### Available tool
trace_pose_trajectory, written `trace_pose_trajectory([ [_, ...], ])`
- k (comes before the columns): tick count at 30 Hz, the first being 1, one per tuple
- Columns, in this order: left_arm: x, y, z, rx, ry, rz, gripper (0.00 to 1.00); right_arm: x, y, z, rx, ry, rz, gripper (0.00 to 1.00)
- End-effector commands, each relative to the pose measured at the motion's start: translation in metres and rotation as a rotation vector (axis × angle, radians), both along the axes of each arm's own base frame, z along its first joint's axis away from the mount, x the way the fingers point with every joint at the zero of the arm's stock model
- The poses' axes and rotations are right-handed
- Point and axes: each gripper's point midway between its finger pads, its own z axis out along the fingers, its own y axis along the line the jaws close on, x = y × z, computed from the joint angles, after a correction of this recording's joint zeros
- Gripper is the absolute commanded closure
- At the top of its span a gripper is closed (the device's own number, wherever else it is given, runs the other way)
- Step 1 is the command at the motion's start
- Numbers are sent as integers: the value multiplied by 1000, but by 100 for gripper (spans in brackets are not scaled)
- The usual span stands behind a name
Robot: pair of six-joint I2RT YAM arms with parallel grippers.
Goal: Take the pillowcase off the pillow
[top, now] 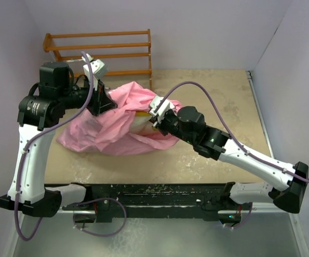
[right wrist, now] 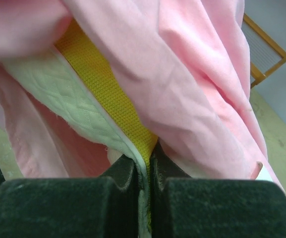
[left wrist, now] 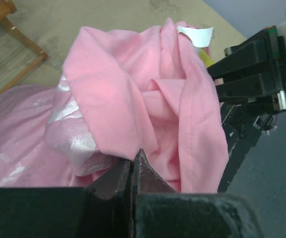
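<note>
The pink pillowcase (top: pixel 108 126) is held up bunched above the table between my grippers, draped over the pillow (top: pixel 140 121), of which only a cream and yellow strip shows. My left gripper (top: pixel 105 101) is shut on a fold of the pillowcase (left wrist: pixel 147 99) at its upper left. My right gripper (top: pixel 154 119) is shut on the pillow's yellow edging (right wrist: pixel 108 84) and cream quilted face (right wrist: pixel 58 94), with pink fabric (right wrist: pixel 197 99) hanging over it. The pillow's white tag (left wrist: pixel 196 35) sticks out at the top of the left wrist view.
A wooden rack (top: pixel 103 51) stands at the back left against the wall. The tan table top (top: pixel 218 101) stretches to the right of the pillowcase. The black rail (top: pixel 154 195) with the arm bases runs along the near edge.
</note>
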Motion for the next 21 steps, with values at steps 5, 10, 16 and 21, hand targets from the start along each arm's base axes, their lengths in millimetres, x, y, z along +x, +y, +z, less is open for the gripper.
trace_pose_trajectory([
  [5, 33, 49, 52, 120, -290, 304, 100, 15, -46, 48, 158, -94, -143, 100],
  [10, 46, 83, 83, 192, -448, 477, 100, 14, -68, 34, 198, -76, -192, 100],
  [16, 61, 95, 22, 295, -361, 523, 100, -6, -75, 47, 320, -74, -133, 100],
  [21, 72, 91, -49, 352, -247, 492, 100, -26, -83, 85, 463, -100, -80, 100],
])
